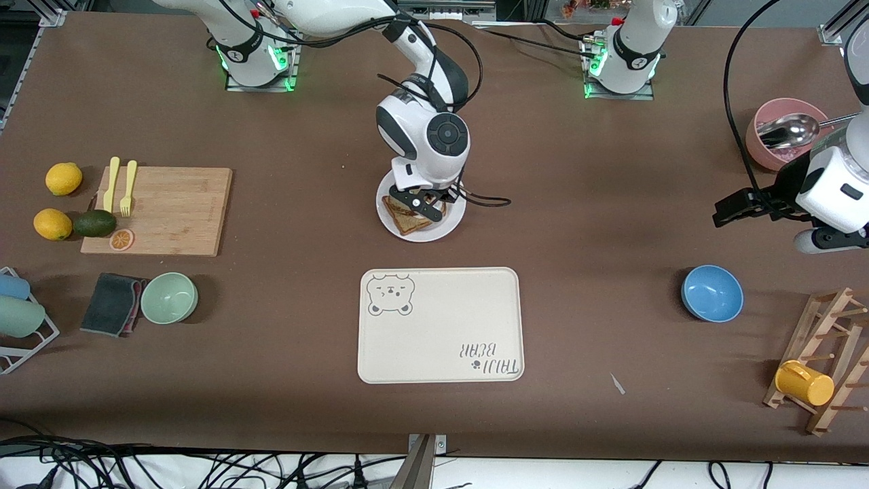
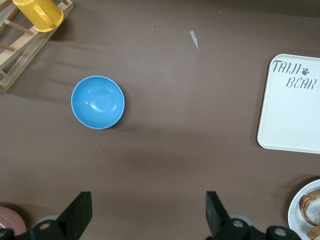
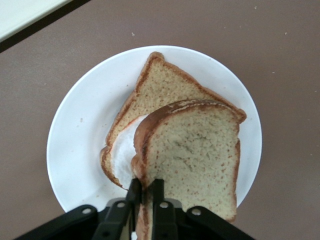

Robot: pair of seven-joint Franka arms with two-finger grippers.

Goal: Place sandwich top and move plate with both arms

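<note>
While right claw pinches sandwich top, tan, speckled; left claw open.

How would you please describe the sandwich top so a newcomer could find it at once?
Find the cream tray mid-table; the white plate sits just farther from the front camera. The sandwich top is the plain tan slice pinched in the right gripper over the plate, above the egg slice.

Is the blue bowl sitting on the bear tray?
No, the blue bowl sits on the bare table, apart from the bear tray, toward the left arm's end.
</note>
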